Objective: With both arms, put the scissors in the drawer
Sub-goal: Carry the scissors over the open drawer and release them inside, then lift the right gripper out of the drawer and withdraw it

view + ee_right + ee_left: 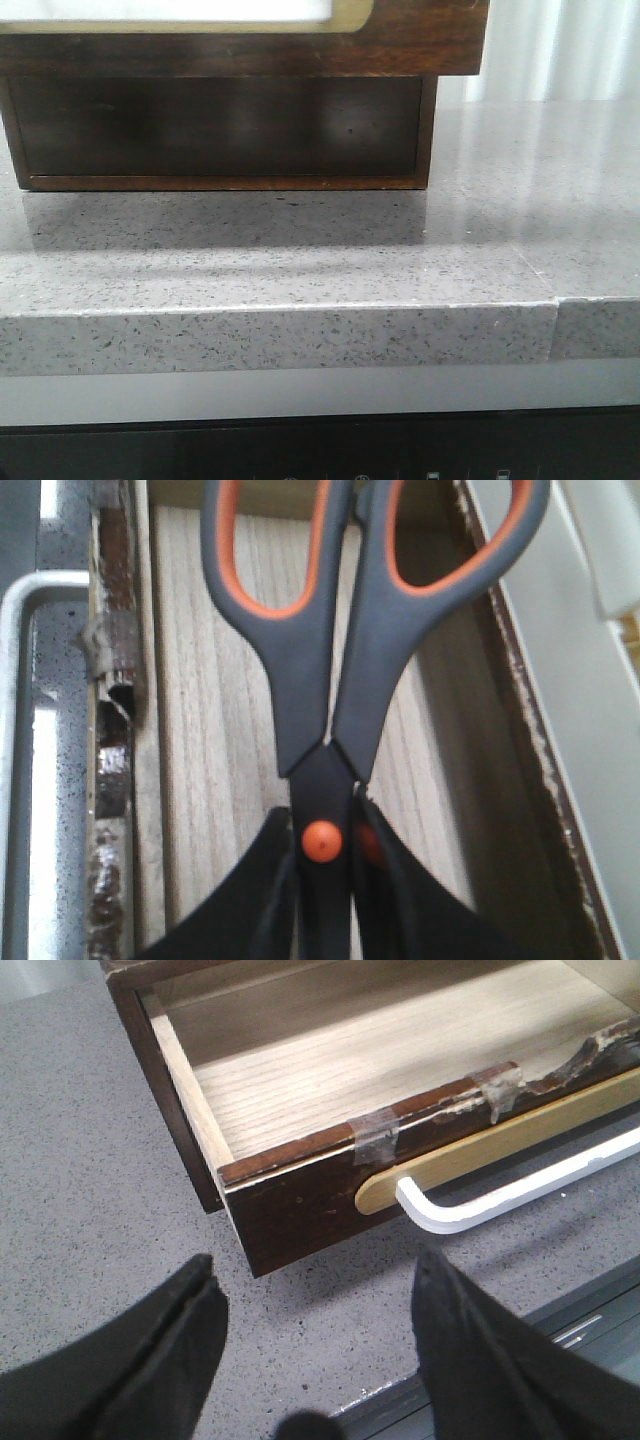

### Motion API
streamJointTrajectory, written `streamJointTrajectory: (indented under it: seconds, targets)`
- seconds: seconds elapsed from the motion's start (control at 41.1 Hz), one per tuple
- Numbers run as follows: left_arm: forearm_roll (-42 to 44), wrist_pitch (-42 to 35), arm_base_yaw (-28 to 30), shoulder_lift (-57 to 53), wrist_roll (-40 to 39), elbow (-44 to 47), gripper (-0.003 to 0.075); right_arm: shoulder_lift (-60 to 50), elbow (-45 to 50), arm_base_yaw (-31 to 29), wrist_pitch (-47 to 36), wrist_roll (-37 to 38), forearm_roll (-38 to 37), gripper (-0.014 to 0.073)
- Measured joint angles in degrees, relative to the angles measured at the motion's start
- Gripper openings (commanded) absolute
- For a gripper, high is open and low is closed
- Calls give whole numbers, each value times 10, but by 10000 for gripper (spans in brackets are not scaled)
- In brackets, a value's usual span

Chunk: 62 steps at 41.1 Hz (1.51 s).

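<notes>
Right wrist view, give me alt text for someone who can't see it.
The right gripper holds the scissors by the blades near the orange pivot, its black fingers closed around them. The dark grey, orange-lined handles point away from the gripper, over the pale wooden floor of the open drawer. A white bar handle runs along the drawer's chipped front edge.

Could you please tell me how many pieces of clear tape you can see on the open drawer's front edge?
2: one piece near the drawer corner, another farther along the chipped edge. More may lie out of view.
</notes>
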Motion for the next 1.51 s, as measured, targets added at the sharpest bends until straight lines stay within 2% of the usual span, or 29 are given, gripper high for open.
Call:
streamJointTrajectory:
  seconds: [0.462, 0.535, 0.657, 0.73, 1.046, 1.144, 1.29, 1.509]
  targets:
    - [0, 0, 0, 0, 0, 0, 408, 44, 0, 0, 0, -3, -40, 31]
    - [0, 0, 0, 0, 0, 0, 408, 45, 0, 0, 0, -3, -40, 88]
    - [0, 0, 0, 0, 0, 0, 408, 45, 0, 0, 0, -3, -40, 271]
    - [0, 0, 0, 0, 0, 0, 408, 45, 0, 0, 0, -3, -40, 324]
    - [0, -1, 0, 0, 0, 0, 408, 45, 0, 0, -1, 11, -40, 326]
    - [0, -1, 0, 0, 0, 0, 408, 45, 0, -5, -1, 38, -40, 326]
    - [0, -1, 0, 0, 0, 0, 408, 30, 0, -23, -1, 121, -40, 326]
    - [0, -1, 0, 0, 0, 0, 408, -29, 0, -76, 5, 335, -40, 331]
